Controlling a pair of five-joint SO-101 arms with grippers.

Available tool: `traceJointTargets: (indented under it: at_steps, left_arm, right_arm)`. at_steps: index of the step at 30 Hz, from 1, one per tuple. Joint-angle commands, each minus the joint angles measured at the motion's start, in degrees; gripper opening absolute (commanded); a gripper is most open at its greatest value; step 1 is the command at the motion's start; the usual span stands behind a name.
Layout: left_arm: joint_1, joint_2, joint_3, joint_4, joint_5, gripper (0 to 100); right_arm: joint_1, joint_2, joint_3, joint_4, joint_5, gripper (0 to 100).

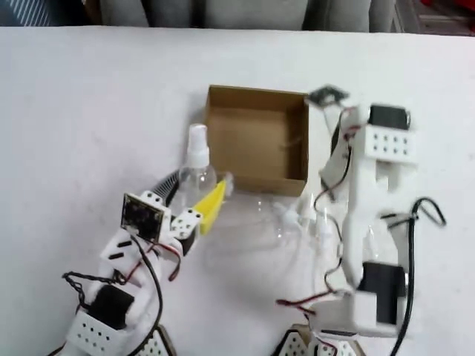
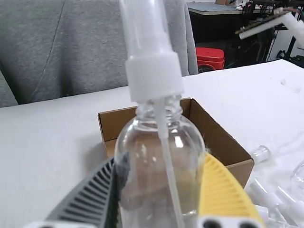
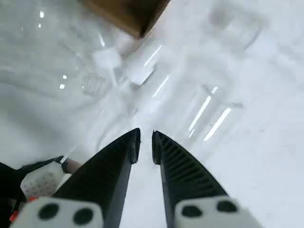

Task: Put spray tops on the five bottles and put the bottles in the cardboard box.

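The left pincer (image 1: 199, 184) is pinching a clear bottle (image 2: 159, 161) around its body, with the grey finger (image 2: 92, 202) on one side and the yellow finger (image 2: 225, 194) on the other. The bottle stands upright in that grip. A white spray top (image 2: 152, 71) sits on its neck, and the thin tube hangs down inside the glass. Whether its base touches the desk (image 1: 96, 111) I cannot tell. Just beyond this pincer and the bottle is the cardboard box (image 2: 223, 142), open at the top. Seen from above, the bottle is just beside the box's side wall. Off to the yellow finger's side, near the box's front corner, loose spray tops (image 2: 280, 199) and the neck of another bottle (image 2: 261, 153) lie on the desk.

The right pincer (image 3: 145, 142) has its two dark fingers pressed almost together. Only a narrow slit is left between the tips, and nothing is in it. It points down at the desk. Just past its tips lie loose bottles (image 3: 213, 109) on their sides, with a white top (image 3: 107, 59) among them. Farther on is one corner of the cardboard box. From above, this clutter of clear bottles and tops (image 1: 297, 215) lies between the two arms, in front of the box.
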Motion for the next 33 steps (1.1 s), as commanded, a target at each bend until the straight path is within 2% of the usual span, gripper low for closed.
traceJointTargets:
  at_steps: [1,5,12,14,21,28,33]
  left_arm:
    - [-0.48,-0.40,-6.51,-1.85,0.18,2]
    - [-2.86,4.18,-12.48,-1.67,5.10,2]
    - [-3.12,26.07,-26.55,-2.02,6.51,2]
    - [-3.03,31.60,-31.03,-2.02,7.65,2]
    - [-3.12,45.58,-42.99,-5.45,21.27,2]
    - [-3.03,53.58,-45.80,-12.40,24.00,2]
    - [-1.98,56.22,-46.07,-13.80,24.00,2]
  right_arm:
    - [-1.19,-12.70,9.85,-1.36,0.26,1.5]
    - [-3.30,-27.56,17.23,-1.89,0.00,1.5]
    - [-6.29,-48.04,19.96,-1.45,-0.26,1.5]
    - [-8.22,-51.30,19.96,-1.45,-3.52,1.6]
    - [-28.18,-60.97,20.04,-4.35,-17.93,1.6]
    - [-45.49,-71.60,28.75,-13.05,-18.37,1.7]
    - [-49.01,-75.56,41.41,-29.41,-18.37,1.7]
